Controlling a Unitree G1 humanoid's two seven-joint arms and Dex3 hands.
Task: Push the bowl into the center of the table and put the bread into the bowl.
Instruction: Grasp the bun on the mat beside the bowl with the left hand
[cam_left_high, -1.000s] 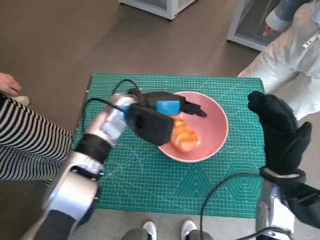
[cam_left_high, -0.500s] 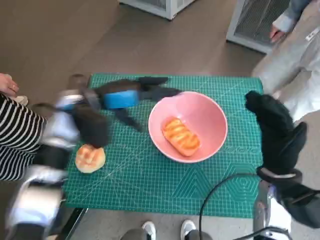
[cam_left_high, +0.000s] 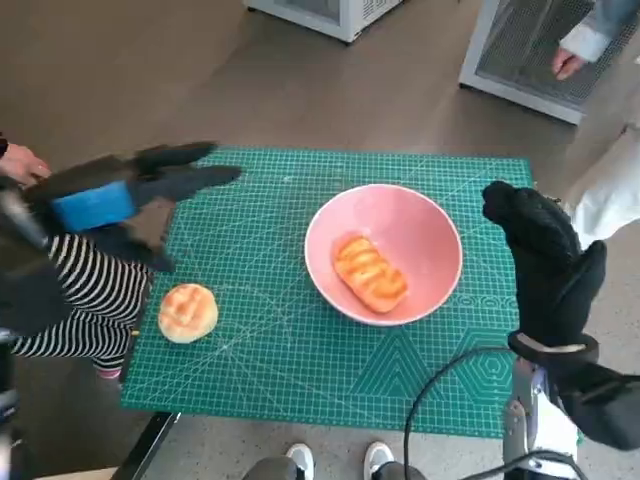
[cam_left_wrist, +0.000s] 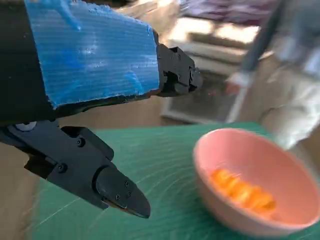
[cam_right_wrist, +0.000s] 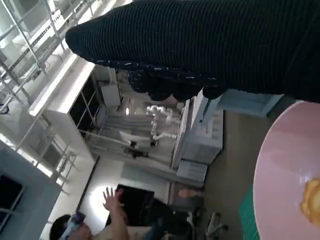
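The long bread (cam_left_high: 370, 273) lies diagonally in the bowl (cam_left_high: 425, 220).

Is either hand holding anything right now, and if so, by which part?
Nothing is held. The left hand is out over the table's left edge with its fingers apart and empty. The right hand is raised beside the pink bowl, gripping nothing.

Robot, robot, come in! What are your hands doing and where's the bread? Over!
Left hand open, off the table's left edge. Right hand empty beside the pink bowl. Long bread in bowl; round bun on the green mat. Nothing in the way.
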